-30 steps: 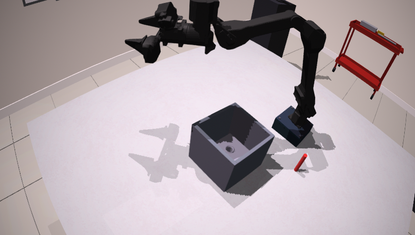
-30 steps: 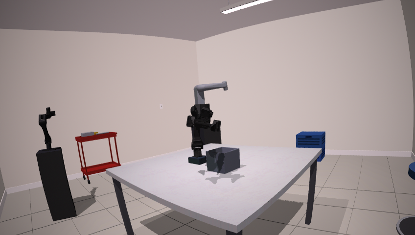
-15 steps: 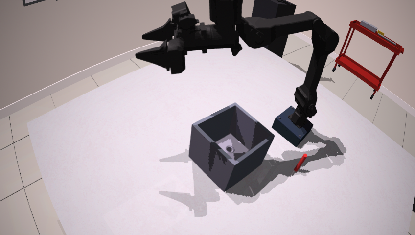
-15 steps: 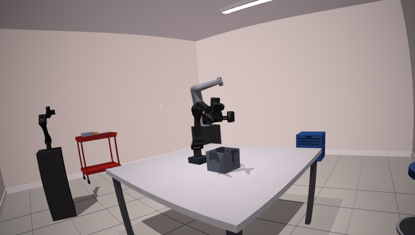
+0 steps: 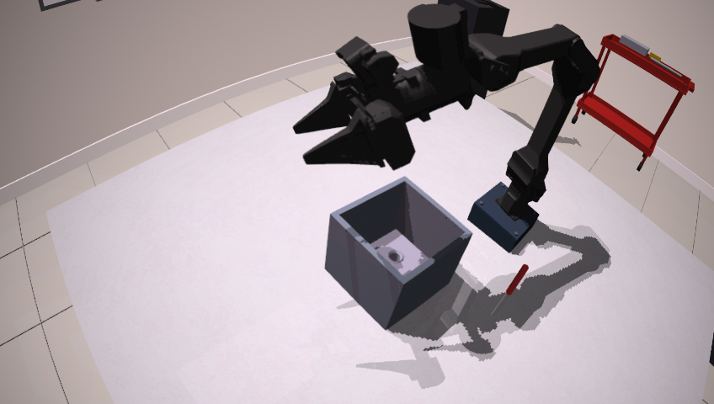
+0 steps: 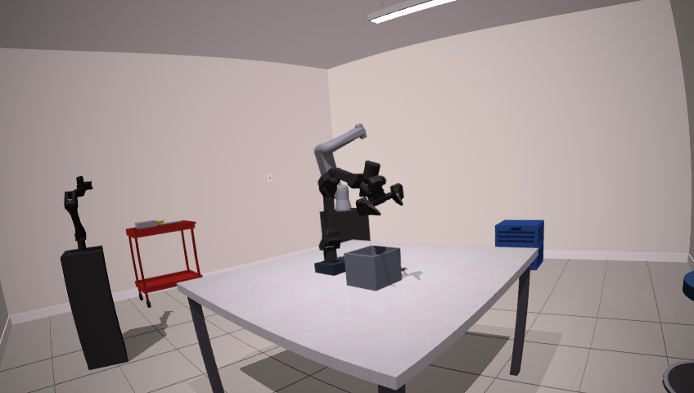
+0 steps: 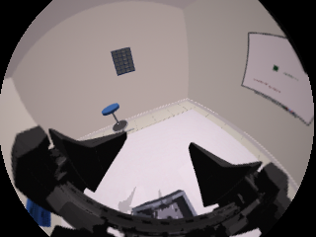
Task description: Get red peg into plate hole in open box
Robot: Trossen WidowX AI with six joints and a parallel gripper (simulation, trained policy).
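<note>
The black parallel-jaw gripper (image 5: 299,144) (image 6: 388,213) (image 7: 158,140) is spread wide, with nothing between its two pointed fingers and nothing touched by them. In the top view it hangs in the air at upper centre, above and beyond the box, its fingertips aimed toward the left of the frame.

The slim red cylindrical peg (image 5: 517,279) shows only in the top view, right of centre in the lower half, apart from the gripper and outside the box. The same view looks down into the open grey square box (image 5: 364,268) (image 6: 360,268) (image 7: 187,202), where a pale plate (image 5: 412,253) with a round dark hole lies at the bottom. The exterior view gives the box's outer walls and hides its floor; the wrist view catches part of the box at the bottom edge, and also shows a blue-topped round stool (image 7: 111,109) left of centre.

The white tabletop (image 5: 200,250) (image 6: 340,311) (image 7: 163,153) stretches widely to the left of the box in the top view. On the box's right, a narrower strip separates it from the arm's dark blue block base (image 5: 488,220) (image 6: 321,268). The peg lies below that base in the frame, well inside the table's right edge.

black parallel-jaw gripper (image 5: 299,145) (image 6: 389,208) (image 7: 158,140): in the top view it now sits closer to the open grey square box (image 5: 358,268) (image 6: 360,270) (image 7: 185,197) than in both earlier pictures; in the exterior view it is farther right than a second ago, its fingers now angled downward.
black jointed arm (image 5: 551,124) (image 6: 329,204): its upper joints have shifted, and its shadow, partly left of the box in the top view a second ago, now falls to the right of and below it.
thin red peg (image 5: 517,279): now a darker red, with the arm's shadow around it.
box walls: the jagged shadow on the outer left wall half a second ago is now faint bands.
light grey background arm (image 6: 340,141): its forearm, nearly level a second ago, now slopes upward.
</note>
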